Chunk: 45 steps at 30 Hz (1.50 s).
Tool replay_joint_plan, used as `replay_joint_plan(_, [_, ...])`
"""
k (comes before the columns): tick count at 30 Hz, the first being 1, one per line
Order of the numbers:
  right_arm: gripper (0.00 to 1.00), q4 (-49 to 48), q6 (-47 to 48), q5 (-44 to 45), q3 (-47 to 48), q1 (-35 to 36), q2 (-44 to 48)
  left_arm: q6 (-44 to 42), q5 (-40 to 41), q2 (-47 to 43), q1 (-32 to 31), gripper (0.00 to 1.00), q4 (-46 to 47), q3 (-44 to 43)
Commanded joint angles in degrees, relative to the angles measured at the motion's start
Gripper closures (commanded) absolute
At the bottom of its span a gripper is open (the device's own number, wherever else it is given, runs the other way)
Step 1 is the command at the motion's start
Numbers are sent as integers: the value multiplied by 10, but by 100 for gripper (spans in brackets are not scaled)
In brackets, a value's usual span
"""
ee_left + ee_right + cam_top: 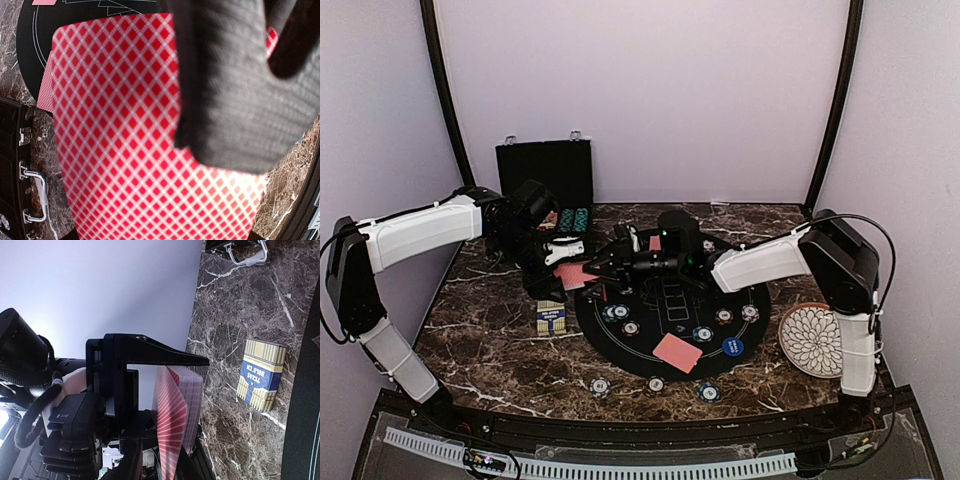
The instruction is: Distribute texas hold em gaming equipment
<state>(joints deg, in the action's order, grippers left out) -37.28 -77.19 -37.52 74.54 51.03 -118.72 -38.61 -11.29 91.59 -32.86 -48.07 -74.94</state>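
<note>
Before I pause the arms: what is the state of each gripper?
Left gripper: closed on the red-backed card deck.
Right gripper: beside the deck; state cannot be told.

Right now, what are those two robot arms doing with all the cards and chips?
They're setting up a poker game. The left gripper is clamped on a deck of red-backed cards, holding it by the left edge of the round black mat. The right gripper is at the deck, as if to take a card off; I can't tell if it grips one. Cards lie face down in two places on the mat, and poker chips lie on the mat and on the table.
</note>
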Motion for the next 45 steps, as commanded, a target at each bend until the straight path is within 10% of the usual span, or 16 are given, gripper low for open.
replay_joint_plan(1, [85, -1, 3, -14, -3, -4, 16, -7, -1, -18, -1, 100, 4, 7])
replay_joint_plan(10, [100, 100, 70, -2, -28, -28, 68, -8, 3, -19, -1, 100, 3, 11])
replay_joint_plan(16, [100, 350, 218, 50, -4, -69, 145, -11, 9, -19, -1, 100, 4, 16])
replay_joint_plan(25, [100, 840, 499, 449, 193, -102, 145, -11, 7, -22, -1, 100, 2, 20])
replay_joint_plan(37, [100, 1038, 521, 807, 361, -64, -18, -12, 6, -26, -1, 100, 0, 21])
replay_joint_plan(45, [100, 1125, 509, 862, 470, -12, -162, -11, 5, -31, -1, 100, -1, 24])
